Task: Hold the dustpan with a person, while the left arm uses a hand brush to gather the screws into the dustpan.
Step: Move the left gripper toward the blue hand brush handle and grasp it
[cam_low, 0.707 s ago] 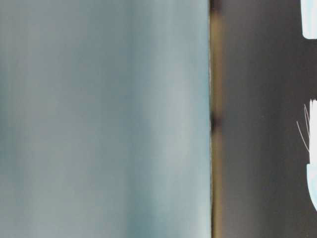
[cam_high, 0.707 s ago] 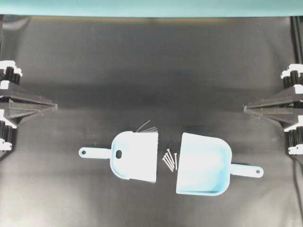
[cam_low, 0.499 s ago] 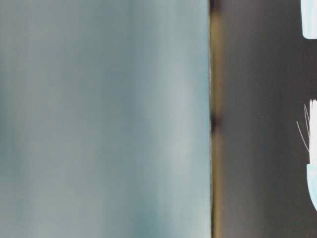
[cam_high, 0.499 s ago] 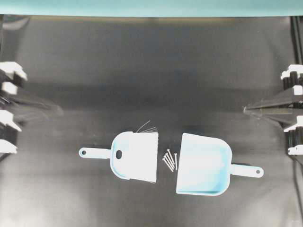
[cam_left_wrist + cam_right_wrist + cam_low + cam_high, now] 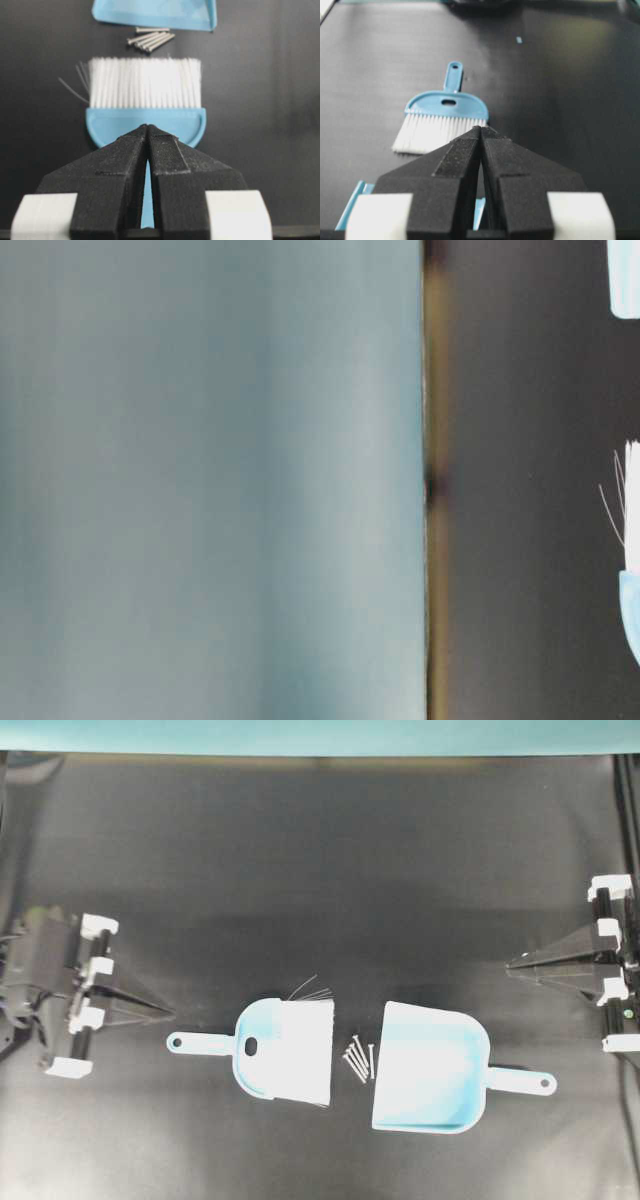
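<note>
Left gripper (image 5: 168, 1013) with fingers pressed together into 1 point, holding nothing, well above the black table (image 5: 300, 870) at its left side. Tip aimed at the ring end of the hand brush (image 5: 285, 1050) handle, just short of it, apart from it. From the left wrist view, closed tip (image 5: 148, 126) lined up over the blue brush body (image 5: 112, 125), white bristles beyond it.

Right gripper (image 5: 510, 962) likewise closed, empty, at the right edge of the table, well apart from the dustpan (image 5: 430, 1070) and set further back than its handle. From the right wrist view, black fingers (image 5: 460, 160) joined along 1 seam.

Hand brush flat on the table, left of centre, handle pointing left, bristles facing right, a few stray bristles splayed at the far corner. Dustpan flat on the table, right of centre, open mouth facing left toward the bristles, handle with its hole pointing right.

Screws (image 5: 358, 1058), about 5, silver-grey, bunched in the narrow gap between bristles and dustpan mouth; same cluster (image 5: 150, 39) just in front of the dustpan lip (image 5: 155, 12) in the left wrist view.

Table-level view blurred, mostly a pale teal surface.
</note>
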Controlling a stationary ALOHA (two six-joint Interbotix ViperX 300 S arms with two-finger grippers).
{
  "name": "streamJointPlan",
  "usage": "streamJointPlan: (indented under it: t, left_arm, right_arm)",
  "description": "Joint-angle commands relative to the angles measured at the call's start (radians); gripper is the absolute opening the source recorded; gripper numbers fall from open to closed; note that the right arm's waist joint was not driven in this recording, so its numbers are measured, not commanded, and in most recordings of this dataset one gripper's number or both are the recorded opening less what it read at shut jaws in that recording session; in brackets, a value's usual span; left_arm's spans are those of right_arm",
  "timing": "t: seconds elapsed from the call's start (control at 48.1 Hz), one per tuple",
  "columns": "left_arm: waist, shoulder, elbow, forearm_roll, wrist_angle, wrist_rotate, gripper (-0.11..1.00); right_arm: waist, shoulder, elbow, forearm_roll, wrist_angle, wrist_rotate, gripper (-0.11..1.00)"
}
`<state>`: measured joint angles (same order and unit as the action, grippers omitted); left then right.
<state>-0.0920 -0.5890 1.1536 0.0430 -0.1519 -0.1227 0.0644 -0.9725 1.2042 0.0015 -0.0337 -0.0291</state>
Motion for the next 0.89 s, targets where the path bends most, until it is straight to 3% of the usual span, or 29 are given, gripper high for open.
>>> streamJointPlan:
  t: [0.0, 0.083, 0.146, 0.416, 0.582, 0.873]
  left_arm:
    - [0.000, 0.020, 0.008, 0.003, -0.109, -0.034, 0.00]
    - [0.002, 0.051, 0.051, 0.003, -0.173, -0.041, 0.01]
    - [0.003, 0.089, 0.086, 0.003, -0.230, -0.046, 0.07]
    - [0.005, 0.232, 0.183, 0.003, -0.523, -0.048, 0.79]
    - [0.005, 0.348, 0.161, 0.003, -0.572, -0.051, 0.75]
    - [0.008, 0.641, 0.071, 0.003, -0.611, -0.051, 0.80]
  right_arm:
    - [0.000, 0.002, -0.005, 0.000, -0.003, -0.005, 0.00]
    - [0.000, -0.005, -0.005, 0.002, -0.002, -0.006, 0.00]
    - [-0.002, -0.015, -0.005, 0.002, -0.002, -0.006, 0.00]
    - [-0.002, -0.080, 0.029, 0.002, -0.002, -0.008, 0.00]
    - [-0.002, -0.126, 0.057, 0.002, 0.002, -0.011, 0.00]
    - [-0.002, -0.153, 0.064, 0.002, 0.041, -0.012, 0.00]
